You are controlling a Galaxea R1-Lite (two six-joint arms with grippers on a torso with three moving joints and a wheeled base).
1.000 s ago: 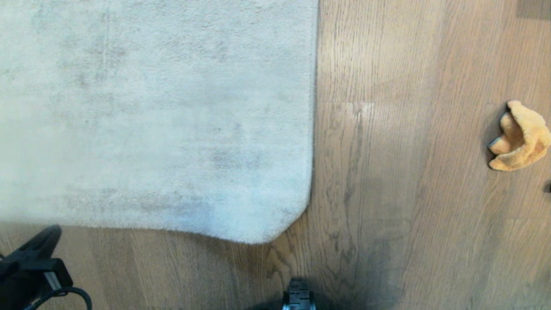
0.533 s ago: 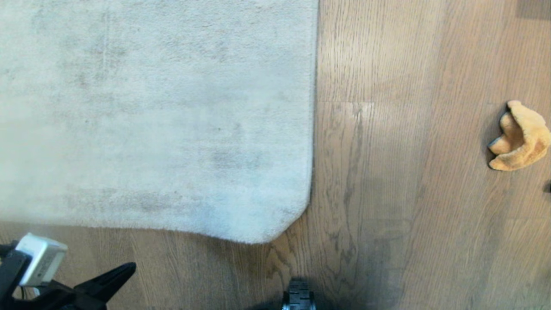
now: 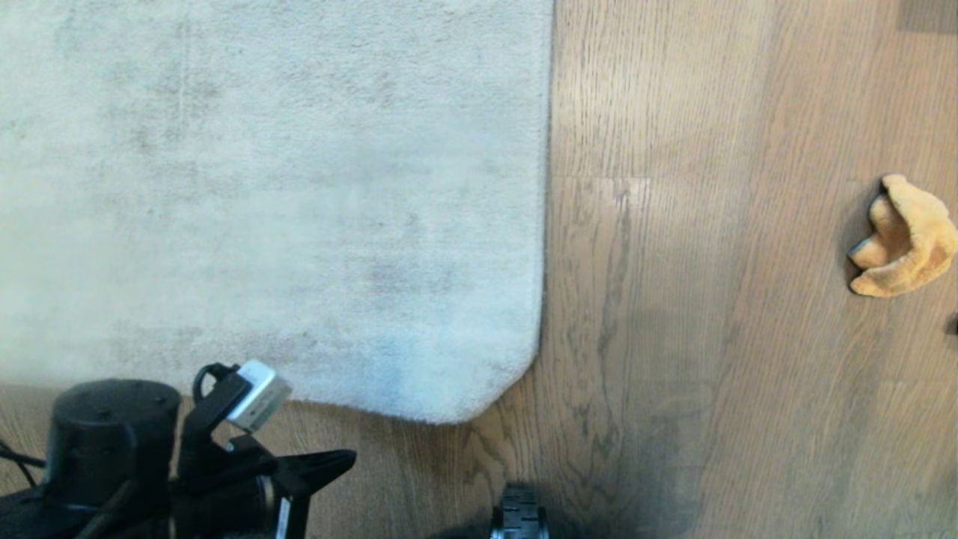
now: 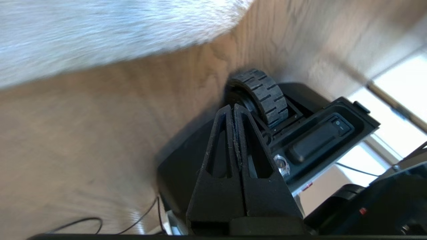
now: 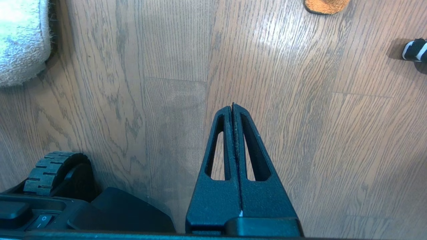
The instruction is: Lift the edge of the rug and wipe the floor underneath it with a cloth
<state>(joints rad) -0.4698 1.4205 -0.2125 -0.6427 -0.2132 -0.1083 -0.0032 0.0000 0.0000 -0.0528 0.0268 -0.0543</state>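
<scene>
One rug lies flat on the floor; the rug edge with its rounded corner is near the robot's wheel. One orange cloth lies crumpled on the boards, well apart from the rug. The left gripper hangs just beside the rug's near border, fingers pressed together, empty. The right gripper hangs over bare boards, fingers pressed together too. No writing can be read.
</scene>
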